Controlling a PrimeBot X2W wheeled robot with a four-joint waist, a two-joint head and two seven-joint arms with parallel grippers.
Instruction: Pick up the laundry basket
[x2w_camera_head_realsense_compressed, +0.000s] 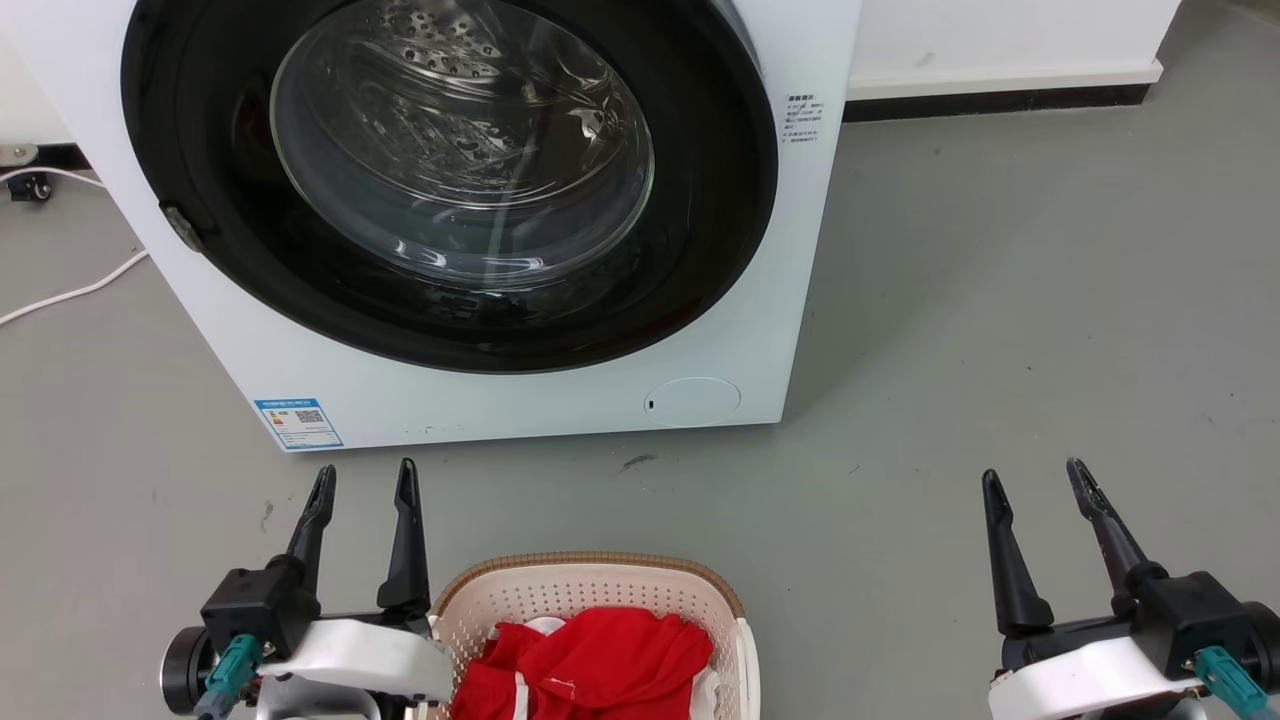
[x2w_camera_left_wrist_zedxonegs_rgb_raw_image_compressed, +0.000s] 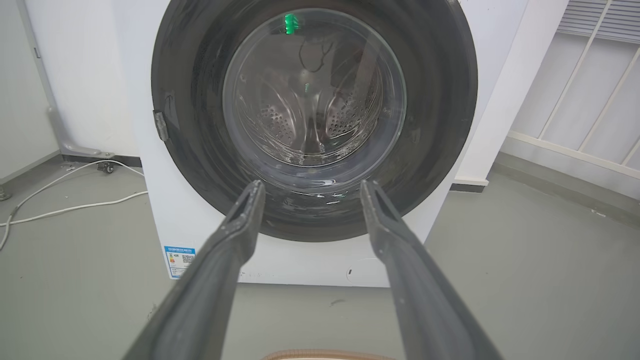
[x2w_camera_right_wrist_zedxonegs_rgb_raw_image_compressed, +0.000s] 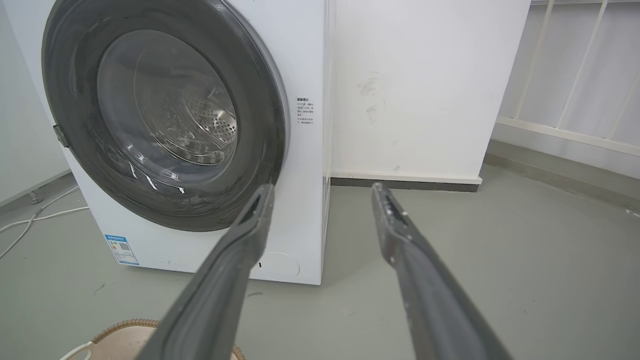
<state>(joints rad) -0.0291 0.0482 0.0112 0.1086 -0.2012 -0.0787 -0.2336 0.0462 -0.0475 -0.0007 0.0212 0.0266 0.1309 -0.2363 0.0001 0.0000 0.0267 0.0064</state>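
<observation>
The laundry basket, cream with perforated walls and a brown woven-look rim, stands on the grey floor at the bottom middle of the head view, with red cloth inside it. A strip of its rim shows at the bottom of the left wrist view, and a corner of the basket appears at the lower left of the right wrist view. My left gripper is open just left of the basket, holding nothing. My right gripper is open well to the right of it, also holding nothing.
A white front-loading washing machine with a dark round door, shut, stands just beyond the basket. A white cable lies on the floor to its left. Grey floor stretches to the right, up to a white wall.
</observation>
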